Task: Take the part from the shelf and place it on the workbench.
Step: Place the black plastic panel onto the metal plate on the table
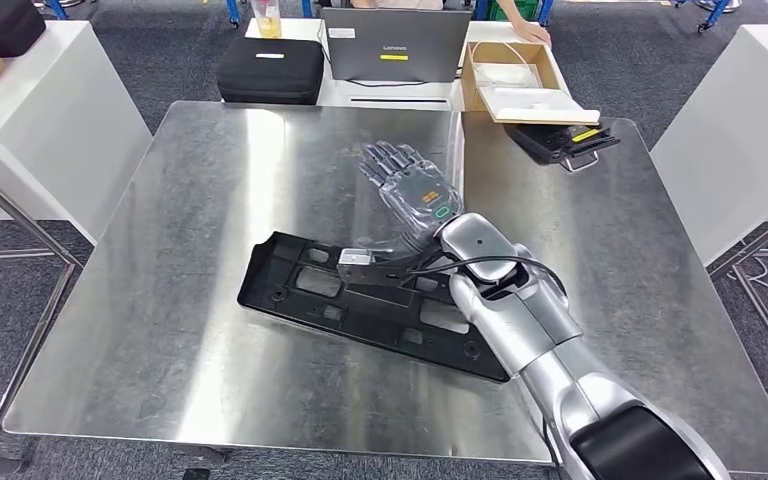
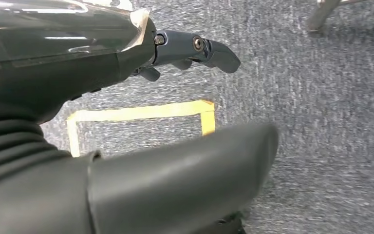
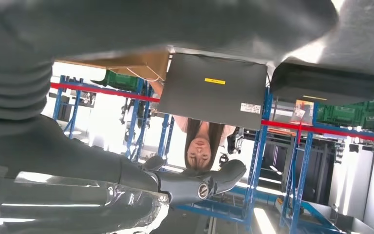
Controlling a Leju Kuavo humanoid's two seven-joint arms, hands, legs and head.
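Note:
The part is a long black plastic panel with cut-outs, lying flat on the steel workbench near its middle. My right arm reaches across the panel's right half. My right hand is past the part's far edge, over bare steel, fingers stretched out and apart, holding nothing. The right wrist view has the same right hand with a dark fingertip free in the air. In the left wrist view my left hand hangs over grey carpet, thumb and fingers apart with nothing in them.
Beyond the bench's far edge stand a black case, a grey laptop and an open cardboard box. A black device lies at the far right corner. White tables flank the bench. A person sits behind the laptop.

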